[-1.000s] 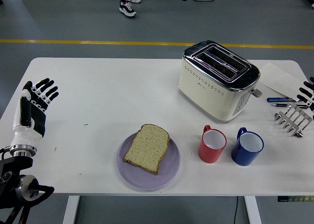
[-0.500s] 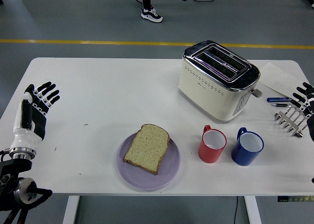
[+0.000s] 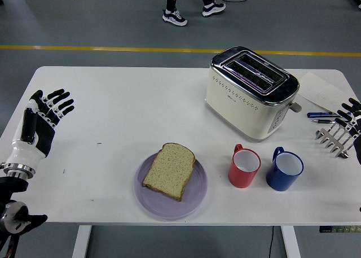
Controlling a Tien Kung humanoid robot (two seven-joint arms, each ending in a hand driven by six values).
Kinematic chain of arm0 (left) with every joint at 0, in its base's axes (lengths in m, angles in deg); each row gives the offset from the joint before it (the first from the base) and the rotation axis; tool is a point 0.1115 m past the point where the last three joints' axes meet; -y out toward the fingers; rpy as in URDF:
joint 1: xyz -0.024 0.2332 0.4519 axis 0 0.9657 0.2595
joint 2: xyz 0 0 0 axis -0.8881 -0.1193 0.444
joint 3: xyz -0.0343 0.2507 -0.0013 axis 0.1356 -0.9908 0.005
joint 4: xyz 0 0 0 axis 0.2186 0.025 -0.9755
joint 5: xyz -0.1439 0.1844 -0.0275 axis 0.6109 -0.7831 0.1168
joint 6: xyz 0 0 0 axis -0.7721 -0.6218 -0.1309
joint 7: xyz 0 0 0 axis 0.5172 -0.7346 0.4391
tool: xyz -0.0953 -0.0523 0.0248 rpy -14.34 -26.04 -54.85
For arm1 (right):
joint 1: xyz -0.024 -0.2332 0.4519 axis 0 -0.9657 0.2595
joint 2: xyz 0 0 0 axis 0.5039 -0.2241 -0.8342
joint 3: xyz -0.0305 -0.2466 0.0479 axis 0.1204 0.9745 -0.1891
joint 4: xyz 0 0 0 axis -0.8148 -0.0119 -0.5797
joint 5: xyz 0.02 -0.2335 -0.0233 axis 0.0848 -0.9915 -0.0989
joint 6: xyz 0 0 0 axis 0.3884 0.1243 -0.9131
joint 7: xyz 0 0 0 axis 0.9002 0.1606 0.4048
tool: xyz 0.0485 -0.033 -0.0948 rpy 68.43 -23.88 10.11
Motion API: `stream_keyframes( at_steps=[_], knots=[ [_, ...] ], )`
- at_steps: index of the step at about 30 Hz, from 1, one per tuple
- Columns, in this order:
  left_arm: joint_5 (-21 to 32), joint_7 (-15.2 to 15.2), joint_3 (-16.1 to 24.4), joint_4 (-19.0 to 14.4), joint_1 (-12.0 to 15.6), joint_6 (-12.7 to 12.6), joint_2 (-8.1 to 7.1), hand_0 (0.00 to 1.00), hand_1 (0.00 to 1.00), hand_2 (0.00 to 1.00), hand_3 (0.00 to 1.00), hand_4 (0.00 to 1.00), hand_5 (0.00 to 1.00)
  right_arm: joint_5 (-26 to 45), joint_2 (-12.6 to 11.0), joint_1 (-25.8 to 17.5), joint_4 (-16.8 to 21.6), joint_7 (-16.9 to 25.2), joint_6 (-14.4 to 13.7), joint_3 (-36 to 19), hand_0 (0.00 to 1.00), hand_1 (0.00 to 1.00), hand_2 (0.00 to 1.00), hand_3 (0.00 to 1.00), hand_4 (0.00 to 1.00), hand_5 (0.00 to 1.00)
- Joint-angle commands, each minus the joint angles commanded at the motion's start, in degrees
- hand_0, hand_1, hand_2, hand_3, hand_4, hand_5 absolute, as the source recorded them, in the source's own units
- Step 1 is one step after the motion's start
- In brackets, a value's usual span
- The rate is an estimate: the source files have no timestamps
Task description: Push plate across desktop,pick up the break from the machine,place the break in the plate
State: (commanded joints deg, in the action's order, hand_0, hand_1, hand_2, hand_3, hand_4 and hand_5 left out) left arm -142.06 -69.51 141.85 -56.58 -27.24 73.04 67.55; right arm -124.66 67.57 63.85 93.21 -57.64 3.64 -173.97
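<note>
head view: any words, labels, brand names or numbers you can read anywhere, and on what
None can be read.
Cream and chrome toaster: small marks beside its end controls, too small to read.
White paper sheet at the table's right edge: no legible print.
Red mug, blue mug, purple plate: no lettering visible.

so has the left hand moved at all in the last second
Yes. The left hand has drifted slightly right and toward the table's far edge, fingers spread, holding nothing.
</note>
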Motion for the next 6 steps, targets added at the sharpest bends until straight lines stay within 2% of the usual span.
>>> stream_keyframes(
  at_steps=[6],
  knots=[
    [-1.1,1.78,1.32,-0.66,-0.39,2.55,-0.07,0.772,0.772,0.786,0.697,0.54,0.998,-0.2,-0.11,0.35,-0.27,-0.06,0.08,-0.16,0.762,0.732,0.742,0.743,0.575,0.456]
  ],
)
